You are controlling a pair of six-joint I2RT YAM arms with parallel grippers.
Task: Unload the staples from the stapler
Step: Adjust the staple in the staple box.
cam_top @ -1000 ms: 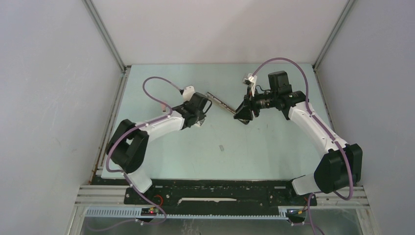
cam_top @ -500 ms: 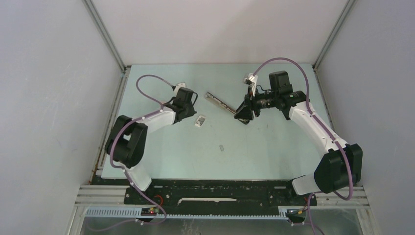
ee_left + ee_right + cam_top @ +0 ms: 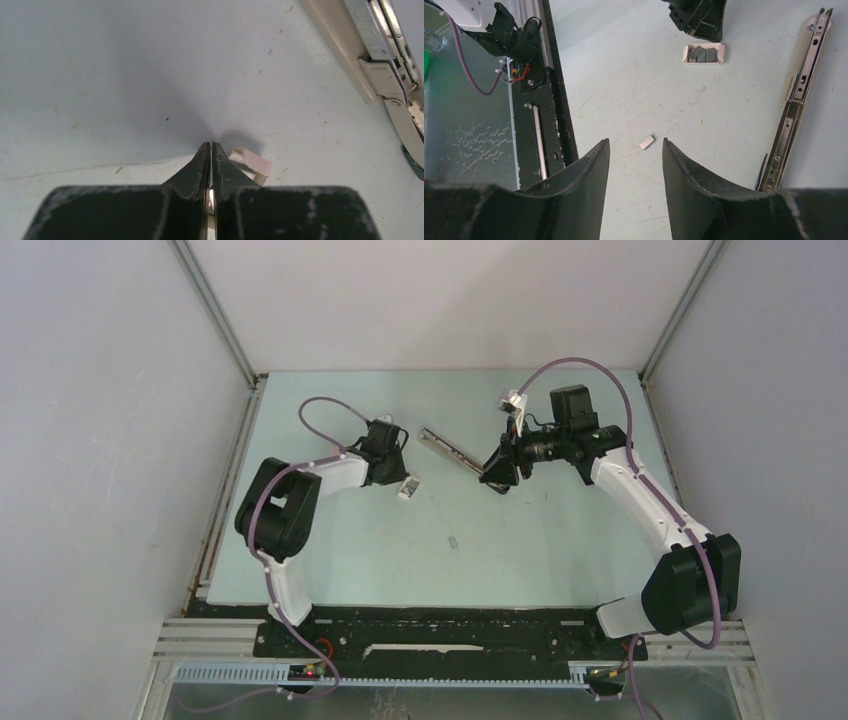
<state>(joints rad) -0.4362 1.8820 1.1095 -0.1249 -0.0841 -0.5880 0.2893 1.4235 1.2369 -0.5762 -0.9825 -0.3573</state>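
The stapler (image 3: 447,450) lay opened at the far middle of the surface (image 3: 560,540), staples (image 3: 703,54) in a small box (image 3: 685,53) beside the clenched left gripper (image 3: 210,150), so unloading looked nearly done; next the spread, empty right gripper (image 3: 635,145) should steady it for leftovers.

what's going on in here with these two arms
The left gripper is shut on nothing, its tips beside a small white box holding grey staples. The right gripper hangs open next to the long silver stapler, gripping nothing. One loose staple strip lies alone on the table.
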